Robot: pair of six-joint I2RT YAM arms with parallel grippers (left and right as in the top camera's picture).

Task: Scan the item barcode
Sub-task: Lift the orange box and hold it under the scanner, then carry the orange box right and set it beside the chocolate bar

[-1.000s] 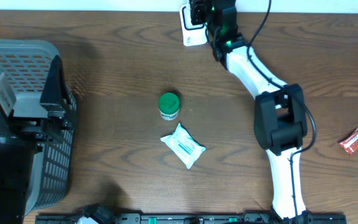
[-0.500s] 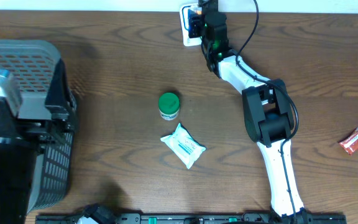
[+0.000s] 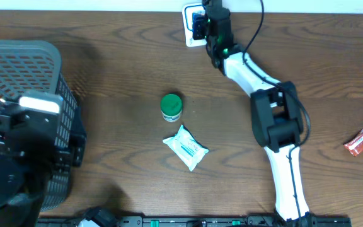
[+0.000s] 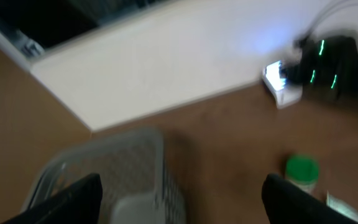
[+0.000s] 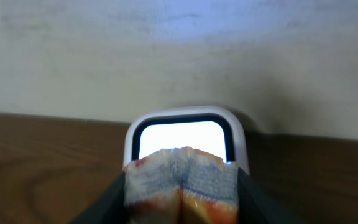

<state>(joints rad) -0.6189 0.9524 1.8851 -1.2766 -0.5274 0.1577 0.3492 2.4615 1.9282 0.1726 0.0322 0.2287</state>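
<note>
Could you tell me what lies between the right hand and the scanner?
A crinkled snack packet, gripped by the right hand, faces the scanner; right wrist view.

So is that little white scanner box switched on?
Looks on: the scanner window glows bright white behind the packet in the right hand.

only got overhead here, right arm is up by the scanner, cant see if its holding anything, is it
Observer: Yes. The right wrist view shows a crinkled orange and white packet clamped in the right gripper's jaws.
Operator: lined up ok
Observer: The packet's top edge sits in front of the scanner's lit white window, covering its lower part.
Operator: and the other arm
Observer: In the left wrist view the left gripper's jaws stand wide apart, empty, with the grey basket below them.
</note>
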